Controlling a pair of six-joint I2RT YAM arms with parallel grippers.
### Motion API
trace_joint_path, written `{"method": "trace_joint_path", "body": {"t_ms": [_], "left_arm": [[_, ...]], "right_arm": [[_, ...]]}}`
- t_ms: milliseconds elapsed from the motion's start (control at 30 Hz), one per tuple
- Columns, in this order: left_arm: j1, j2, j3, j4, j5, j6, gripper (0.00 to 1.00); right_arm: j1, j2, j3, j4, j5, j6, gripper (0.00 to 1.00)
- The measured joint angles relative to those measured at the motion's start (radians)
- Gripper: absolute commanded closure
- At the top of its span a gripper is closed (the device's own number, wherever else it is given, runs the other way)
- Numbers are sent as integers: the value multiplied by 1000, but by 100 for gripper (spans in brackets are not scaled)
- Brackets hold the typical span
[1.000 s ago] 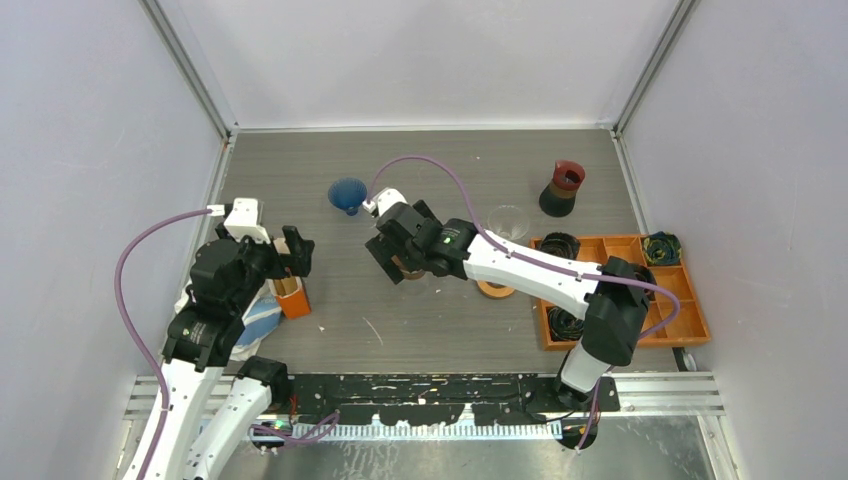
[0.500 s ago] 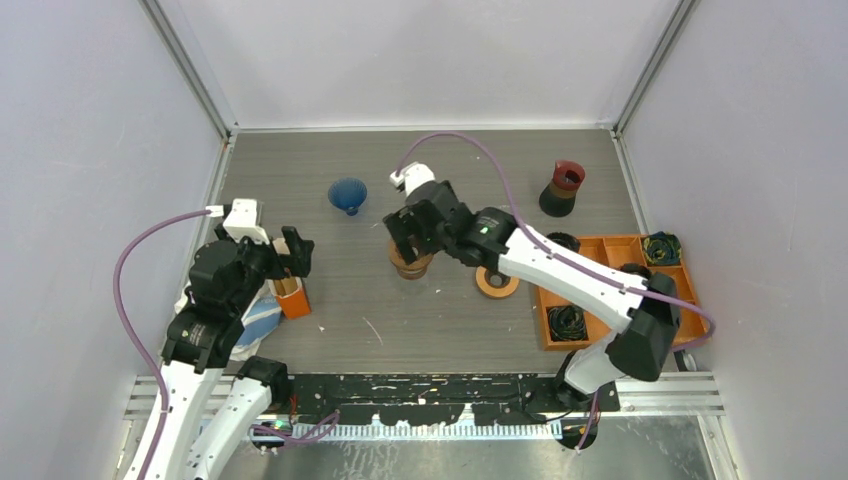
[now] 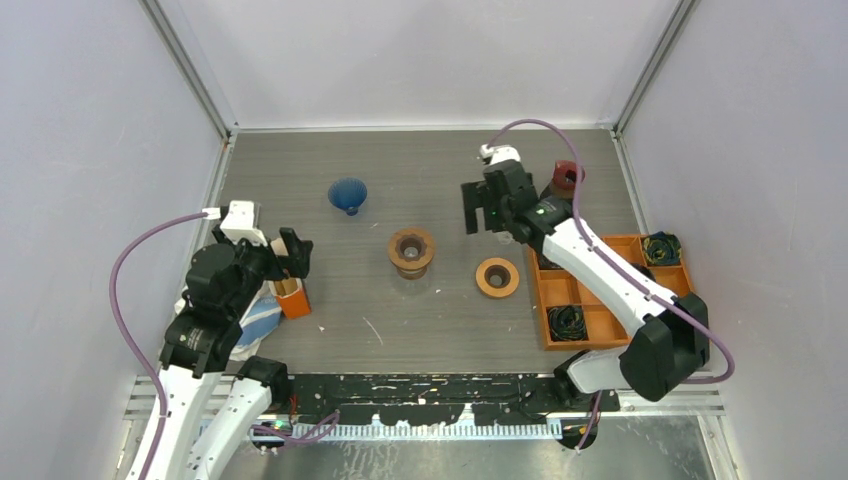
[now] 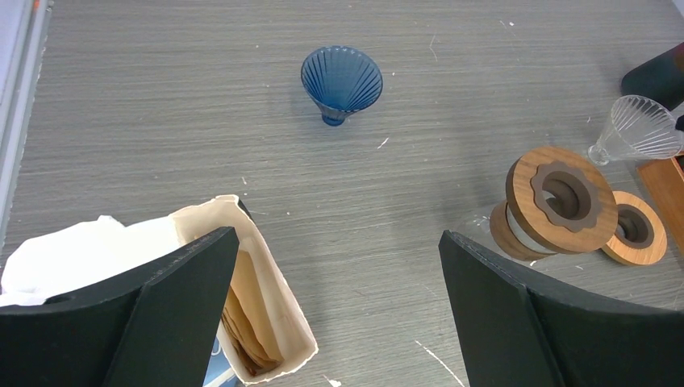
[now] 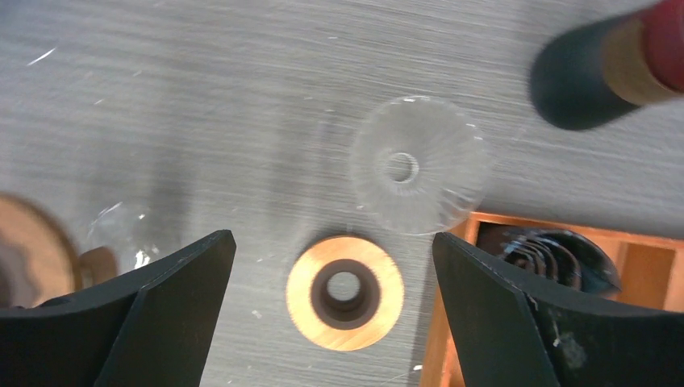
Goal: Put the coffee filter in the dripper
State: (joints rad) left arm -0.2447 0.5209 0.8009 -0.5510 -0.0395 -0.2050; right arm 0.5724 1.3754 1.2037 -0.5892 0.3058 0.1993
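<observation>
Brown paper coffee filters (image 4: pixel 242 318) stand in an open cream sleeve (image 3: pixel 290 296) at the left. My left gripper (image 3: pixel 291 251) is open and empty just above it, and its jaws (image 4: pixel 339 250) straddle the sleeve's right edge. A blue dripper (image 3: pixel 347 193) stands behind, also in the left wrist view (image 4: pixel 342 79). A clear glass dripper (image 5: pixel 419 165) stands right of centre, also in the left wrist view (image 4: pixel 641 129). My right gripper (image 3: pixel 490 207) is open and empty, high over the clear dripper and a wooden ring (image 5: pixel 345 291).
A round wooden stand (image 3: pixel 411 251) sits mid-table, with the wooden ring (image 3: pixel 497 277) to its right. A black and red vase-shaped container (image 3: pixel 563 186) stands at the back right. An orange compartment tray (image 3: pixel 690 322) with dark coils lies at the right. A white and blue bag (image 3: pixel 258 320) lies beside the sleeve.
My right arm has swung from over the wooden stand to the right and back, uncovering the stand. It now hovers over the clear dripper. The left arm has not moved.
</observation>
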Motion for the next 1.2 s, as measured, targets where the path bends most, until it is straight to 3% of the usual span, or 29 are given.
{"method": "trace_joint_path", "body": {"t_ms": [267,533,767,967,1200], "left_arm": [[-4,-7,0,0,0,0,1],[-10,-1,0,0,3,0,1],[-11,20,0,0,8,0,1],[-15,25,0,0,10,0,1],[-16,25,0,0,14,0,1]], "right_arm": [[-299,-42,-123,120,-103,58,9],[-483,-9,-204,252,-277,131,24],[-531,80,-229,340,-367,171,41],[-531,155,-237,375,-425,178,48],[-531,209,-237,386,-467,178,74]]}}
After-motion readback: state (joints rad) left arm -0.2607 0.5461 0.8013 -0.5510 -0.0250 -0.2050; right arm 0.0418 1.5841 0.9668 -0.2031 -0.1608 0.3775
